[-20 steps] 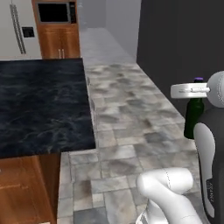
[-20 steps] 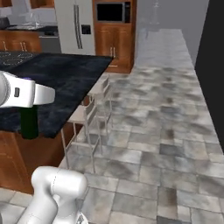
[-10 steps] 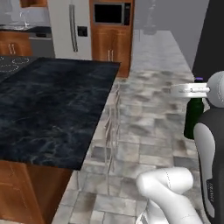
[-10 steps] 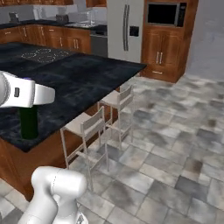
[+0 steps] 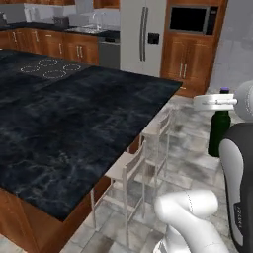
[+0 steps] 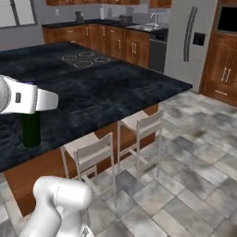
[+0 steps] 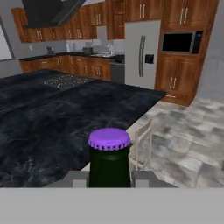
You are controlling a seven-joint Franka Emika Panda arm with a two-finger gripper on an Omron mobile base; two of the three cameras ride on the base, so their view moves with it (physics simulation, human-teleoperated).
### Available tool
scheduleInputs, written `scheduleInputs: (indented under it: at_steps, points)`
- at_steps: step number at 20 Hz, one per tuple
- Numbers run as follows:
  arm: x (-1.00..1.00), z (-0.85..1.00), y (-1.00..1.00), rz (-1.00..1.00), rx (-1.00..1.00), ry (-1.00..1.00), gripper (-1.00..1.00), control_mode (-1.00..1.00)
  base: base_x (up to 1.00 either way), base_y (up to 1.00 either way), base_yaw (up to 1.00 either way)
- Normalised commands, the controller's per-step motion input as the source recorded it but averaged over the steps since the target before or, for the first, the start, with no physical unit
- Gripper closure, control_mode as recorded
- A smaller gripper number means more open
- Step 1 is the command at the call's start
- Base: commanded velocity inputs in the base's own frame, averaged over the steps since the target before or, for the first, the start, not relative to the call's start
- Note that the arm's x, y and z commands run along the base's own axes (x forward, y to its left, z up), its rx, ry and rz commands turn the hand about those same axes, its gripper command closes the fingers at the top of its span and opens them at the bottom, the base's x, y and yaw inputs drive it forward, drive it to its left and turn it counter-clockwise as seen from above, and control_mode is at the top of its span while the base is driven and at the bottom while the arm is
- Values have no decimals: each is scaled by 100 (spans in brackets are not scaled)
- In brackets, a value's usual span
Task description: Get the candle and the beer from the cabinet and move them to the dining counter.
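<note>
Beer (image 7: 109,164) upright, long axis vertical, purple cap up | gripper (image 7: 109,177) narrowly parted, fingers clamping its neck, holding it in air | beside dining counter (image 5: 74,118), above tiled floor (image 5: 197,148), near stools (image 6: 92,155).

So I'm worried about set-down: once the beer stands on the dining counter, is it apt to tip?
Probably somewhat: the beer is tall and slim with a narrow base. Its glass looks smooth, so it may slide on the polished dining counter. Likely fragile if it falls.
</note>
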Motion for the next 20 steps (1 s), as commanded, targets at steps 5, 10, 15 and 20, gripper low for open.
scheduleInputs:
  at_steps: [5,10,15,20]
  points:
    - [0,0,0,0,0,0,100,100,58,-78,59]
    - [0,0,0,0,0,0,100,100,29,-68,68]
    - [0,0,0,0,0,0,100,100,16,-63,66]
    - [0,0,0,0,0,0,100,100,4,-44,63]
